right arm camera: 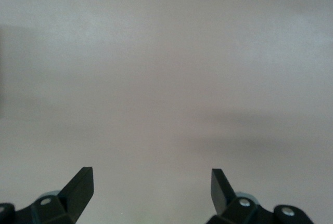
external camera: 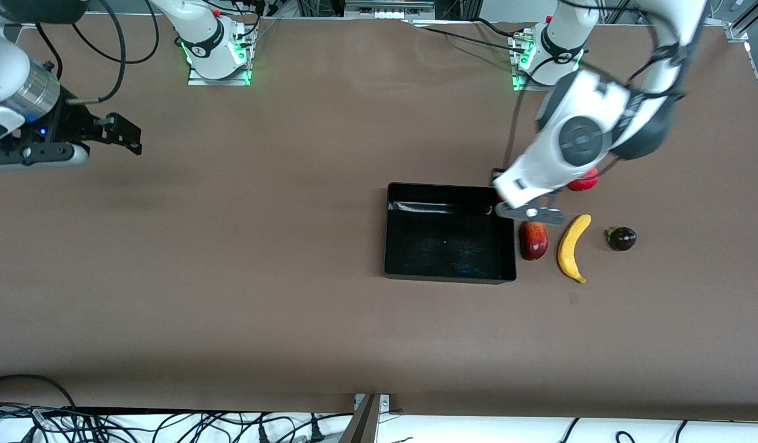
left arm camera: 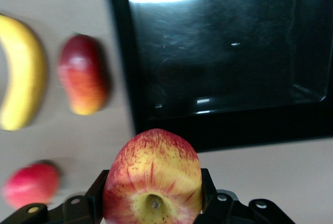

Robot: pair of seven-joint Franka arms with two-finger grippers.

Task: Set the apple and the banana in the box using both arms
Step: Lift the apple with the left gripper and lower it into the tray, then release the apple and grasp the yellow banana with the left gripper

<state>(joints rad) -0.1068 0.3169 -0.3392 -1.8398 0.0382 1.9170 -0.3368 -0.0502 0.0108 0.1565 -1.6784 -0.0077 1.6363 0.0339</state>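
My left gripper [external camera: 529, 213] is shut on the apple [left arm camera: 152, 169], red with yellow patches, its stem hollow facing the wrist camera. It holds the apple in the air over the table, just outside the corner of the black box [external camera: 388, 229] toward the left arm's end. In the front view the arm hides the apple. The box [left arm camera: 218, 52] holds nothing. The yellow banana [external camera: 573, 248] lies on the table beside the box, toward the left arm's end, and also shows in the left wrist view [left arm camera: 21, 78]. My right gripper [external camera: 123, 132] is open and holds nothing, waiting over bare table at the right arm's end.
An oblong dark red and orange fruit [external camera: 533, 240] lies between the box and the banana. A plain red round fruit [external camera: 583, 181] lies partly under the left arm. A dark purple fruit [external camera: 622, 238] lies beside the banana, toward the left arm's end.
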